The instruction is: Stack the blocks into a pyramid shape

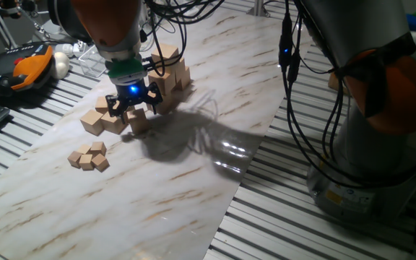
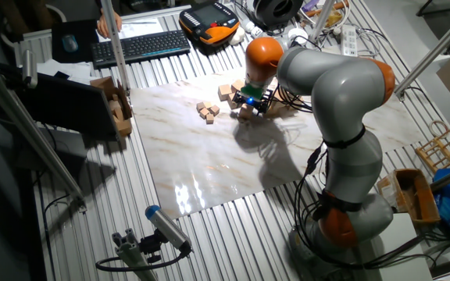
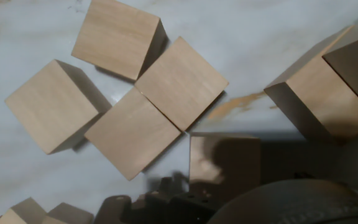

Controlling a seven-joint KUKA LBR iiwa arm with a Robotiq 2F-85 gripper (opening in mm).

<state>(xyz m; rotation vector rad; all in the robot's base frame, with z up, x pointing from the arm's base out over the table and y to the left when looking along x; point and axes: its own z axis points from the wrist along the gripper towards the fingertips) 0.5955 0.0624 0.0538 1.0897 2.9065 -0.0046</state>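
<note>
My gripper [image 1: 131,110] hangs low over the marbled board [image 1: 193,180], its fingers on either side of one pale wooden block [image 1: 139,120]. In the hand view this block [image 3: 224,165] lies in shadow, square to the camera. Just left of it sit four loose blocks [image 1: 103,120], seen close up as a cluster [image 3: 132,132]. Behind the gripper rises a stack of blocks [image 1: 170,71], whose edge shows in the hand view [image 3: 322,93]. In the other fixed view the gripper [image 2: 248,104] stands between the loose blocks [image 2: 227,92] and the stack.
Several much smaller cubes [image 1: 89,157] lie near the board's left edge. An orange pendant [image 1: 31,65], a keyboard [image 2: 139,45] and a clear box [image 1: 92,61] sit beyond the board. The robot base [image 1: 381,123] stands at the right, with cables hanging.
</note>
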